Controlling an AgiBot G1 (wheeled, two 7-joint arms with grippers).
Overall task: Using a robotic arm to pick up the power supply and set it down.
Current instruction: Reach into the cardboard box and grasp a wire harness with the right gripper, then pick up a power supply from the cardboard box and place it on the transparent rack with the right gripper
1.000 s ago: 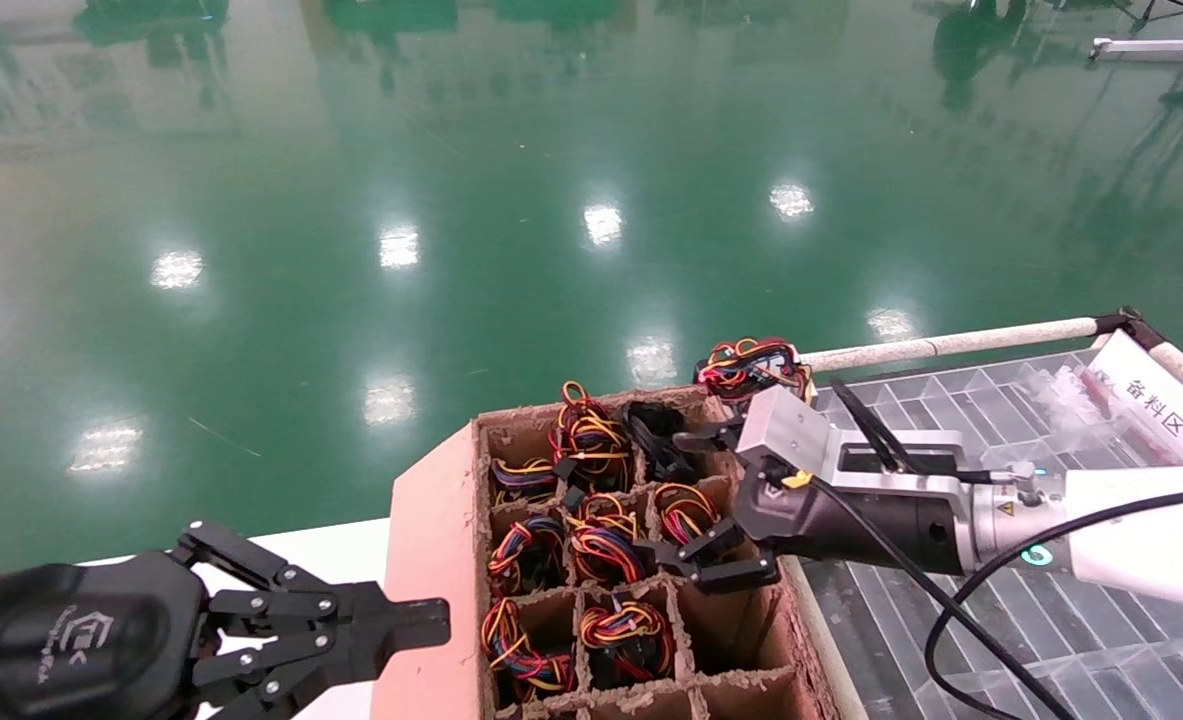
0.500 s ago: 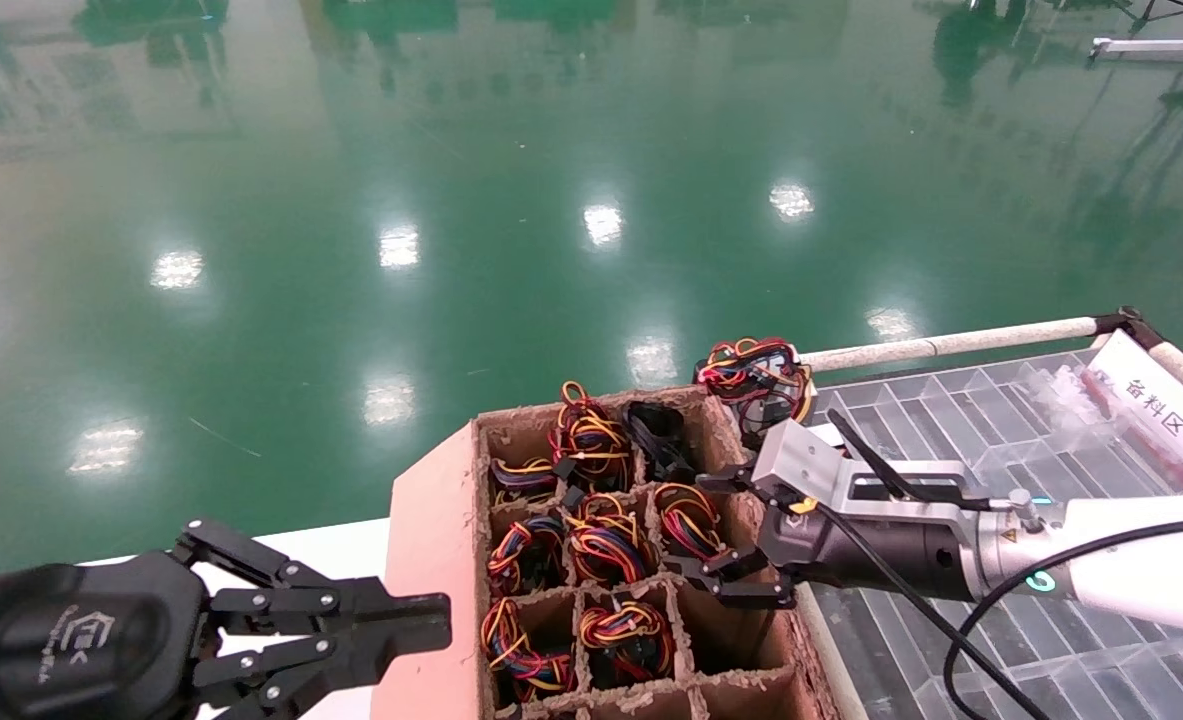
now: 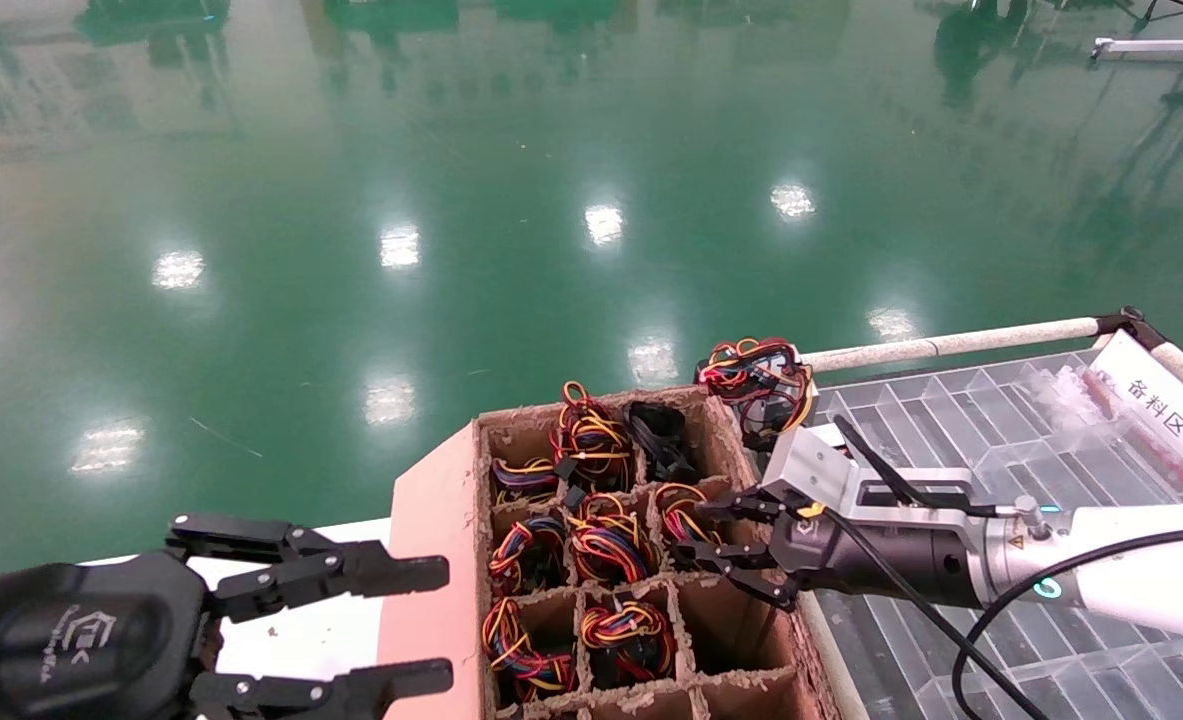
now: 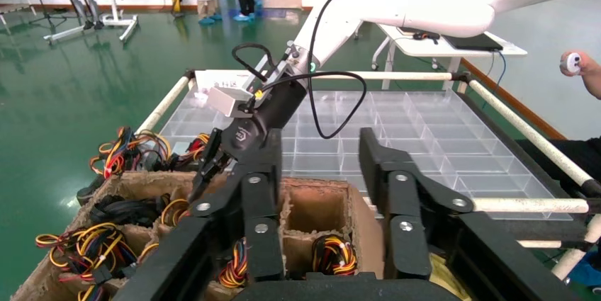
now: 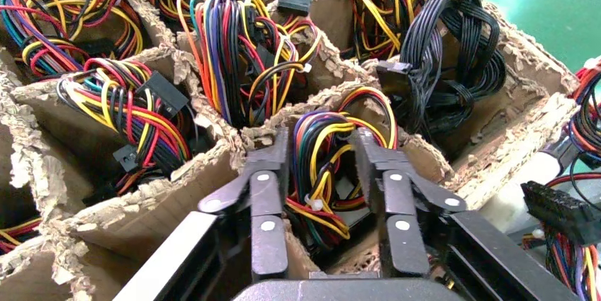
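The pickup has not happened yet: the black linked-finger right gripper (image 3: 741,548) hangs spread apart astride a looped red, orange and yellow wire bundle of the power supply (image 5: 327,166), seated in a brown pulp-cardboard divider tray (image 3: 431,560) cell at the tray's three o'clock edge. Grasp, lift and set-down remain. The black left gripper (image 3: 406,630), also released, idles at the tray's eight o'clock.

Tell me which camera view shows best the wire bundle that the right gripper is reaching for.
The right wrist view: the wire bundle fills the gap between the open right gripper fingers, in its cardboard cell. The head view shows it small, partly behind the gripper. In the left wrist view the gripper hides it.
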